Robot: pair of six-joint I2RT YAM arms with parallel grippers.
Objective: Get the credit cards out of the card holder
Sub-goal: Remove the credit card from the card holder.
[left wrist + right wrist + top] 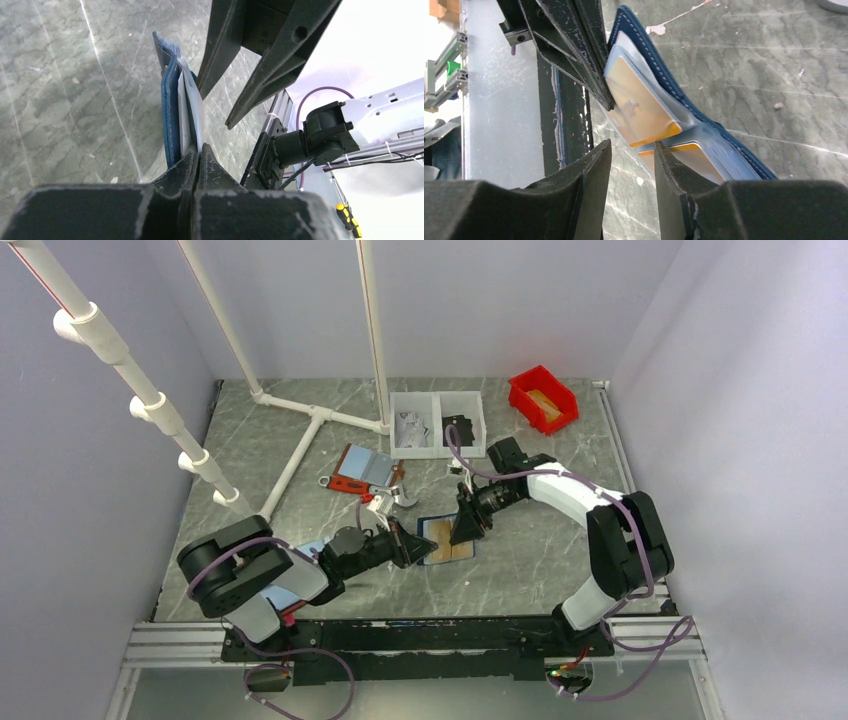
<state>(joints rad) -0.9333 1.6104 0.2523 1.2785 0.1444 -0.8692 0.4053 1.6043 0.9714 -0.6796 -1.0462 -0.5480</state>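
The navy card holder (447, 540) is held open above the marble table, with tan/orange-gold credit cards (444, 532) in its light blue pockets. My left gripper (420, 546) is shut on the holder's left edge; in the left wrist view (199, 148) its jaws pinch the navy and light blue layers (171, 95). My right gripper (468, 527) hangs open just over the holder. In the right wrist view (631, 147) it is open, with one gold card (640, 111) lifted beyond the fingertips and a second (691, 157) beside the right finger. The holder (647, 47) curls up behind. No black card shows.
A red-edged holder (362, 468) lies open behind, with a red-handled adjustable wrench next to it. A white two-compartment tray (437, 423) and a red bin (543, 398) stand at the back. White PVC pipes (300, 445) cross the back left. A light blue item (310, 548) lies under the left arm.
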